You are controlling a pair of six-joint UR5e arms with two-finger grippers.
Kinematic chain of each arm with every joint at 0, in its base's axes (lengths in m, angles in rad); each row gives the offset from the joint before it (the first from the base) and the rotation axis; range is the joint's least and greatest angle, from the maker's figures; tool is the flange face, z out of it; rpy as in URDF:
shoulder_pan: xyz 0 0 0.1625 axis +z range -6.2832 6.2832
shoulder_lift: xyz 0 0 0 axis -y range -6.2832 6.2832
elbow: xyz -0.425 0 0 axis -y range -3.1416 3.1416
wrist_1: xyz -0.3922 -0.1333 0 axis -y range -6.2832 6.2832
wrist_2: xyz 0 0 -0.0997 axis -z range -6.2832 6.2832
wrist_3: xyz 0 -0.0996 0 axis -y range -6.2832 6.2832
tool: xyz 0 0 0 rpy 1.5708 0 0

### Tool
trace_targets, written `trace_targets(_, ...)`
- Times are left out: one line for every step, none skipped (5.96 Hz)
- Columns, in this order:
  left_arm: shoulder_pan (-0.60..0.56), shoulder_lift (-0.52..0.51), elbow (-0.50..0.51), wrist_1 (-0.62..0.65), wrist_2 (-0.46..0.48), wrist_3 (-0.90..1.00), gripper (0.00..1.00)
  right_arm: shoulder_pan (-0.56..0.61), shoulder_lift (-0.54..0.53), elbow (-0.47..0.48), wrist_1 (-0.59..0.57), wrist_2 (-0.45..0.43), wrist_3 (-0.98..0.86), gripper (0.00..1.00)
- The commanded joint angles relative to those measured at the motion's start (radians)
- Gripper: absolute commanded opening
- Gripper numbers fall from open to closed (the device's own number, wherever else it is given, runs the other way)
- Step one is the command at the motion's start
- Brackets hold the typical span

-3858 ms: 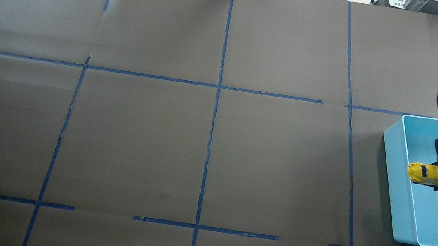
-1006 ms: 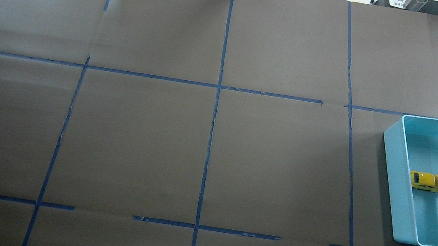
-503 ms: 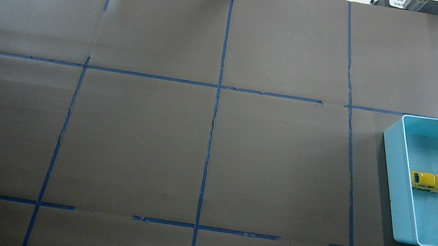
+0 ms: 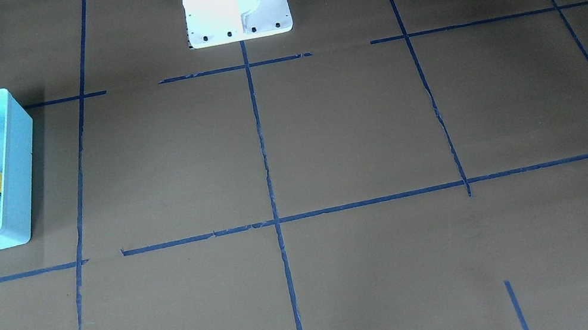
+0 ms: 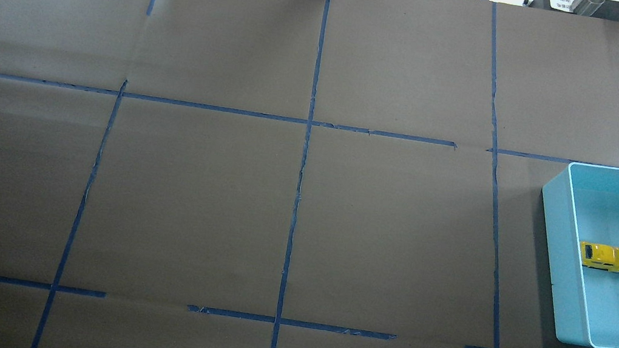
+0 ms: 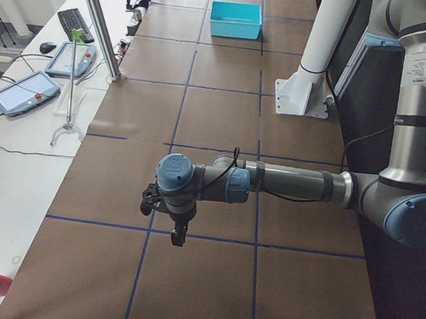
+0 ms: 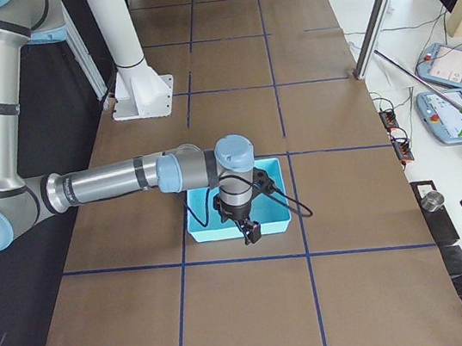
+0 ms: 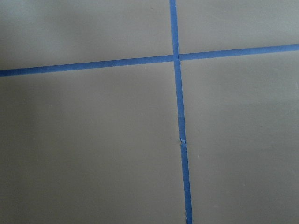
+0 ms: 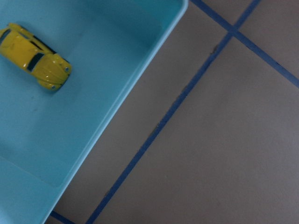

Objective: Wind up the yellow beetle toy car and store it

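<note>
Overhead exterior shows you the yellow car (image 5: pixel 603 256) on its wheels inside the turquoise bin (image 5: pixel 559 248), close to the wall nearest the table's (image 6: pixel 224 116) middle. The right tool (image 7: pixel 251 234) hangs above the bin and the left tool (image 6: pixel 179 236) over the table. You cannot tell whether either one's fingers are apart or together.

Both arms (image 6: pixel 293 183) were silver tubes with pale-blue joint caps (image 6: pixel 174 172), thin black cables (image 7: pixel 295 204) trailing; white pedestal (image 4: pixel 235 0) showed four black screws (image 4: pixel 230 34).

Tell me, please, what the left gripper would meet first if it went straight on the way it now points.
Pointing down, the left gripper would most likely meet the brown table paper, near a blue tape crossing.
</note>
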Motion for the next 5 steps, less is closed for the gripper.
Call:
trace_targets(0.001,-0.003,0.000,0.000,0.000,0.000,1.00,0.123,0.028,-0.071,-0.052,0.001,0.214,1.00)
trace_targets(0.001,-0.005,0.000,0.000,-0.001,0.000,1.00,0.125,0.026,-0.065,-0.050,0.003,0.417,1.00)
trace_targets(0.001,-0.005,0.000,0.000,-0.003,0.000,1.00,0.123,0.032,-0.074,-0.044,0.027,0.556,1.00)
trace_targets(0.001,-0.003,0.000,0.001,-0.003,0.002,1.00,0.123,0.036,-0.075,-0.041,0.046,0.597,1.00)
trace_targets(0.001,-0.005,0.000,0.000,-0.003,0.002,1.00,0.120,0.037,-0.075,-0.033,0.047,0.594,1.00)
